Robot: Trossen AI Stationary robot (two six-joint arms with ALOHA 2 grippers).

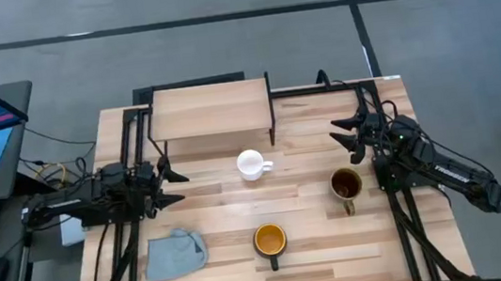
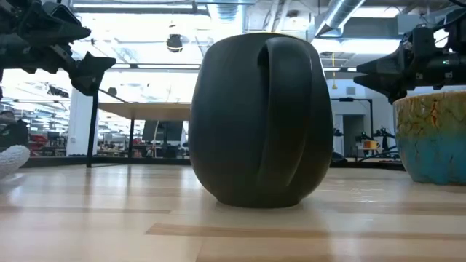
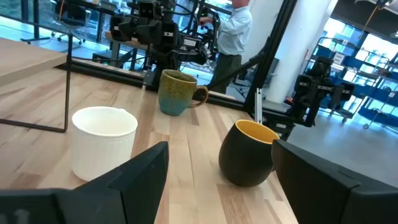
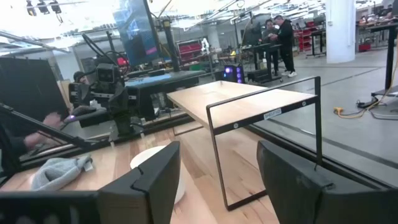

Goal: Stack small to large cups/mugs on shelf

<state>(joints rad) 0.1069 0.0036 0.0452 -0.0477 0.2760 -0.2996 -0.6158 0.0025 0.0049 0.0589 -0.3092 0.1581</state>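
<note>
High view shows both grippers, left (image 1: 173,187) and right (image 1: 345,135), spread and empty, three mugs (image 1: 251,165) standing below the shelf (image 1: 210,110); a careless reach could tip one.

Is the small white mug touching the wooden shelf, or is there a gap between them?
Apart. In the high view, a strip of bare tabletop shows between the small white mug and the front edge of the shelf.

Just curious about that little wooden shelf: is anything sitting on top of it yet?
Nothing rests on the shelf; its board is bare. The space underneath is hidden from above, though the right wrist view shows it open.
</note>
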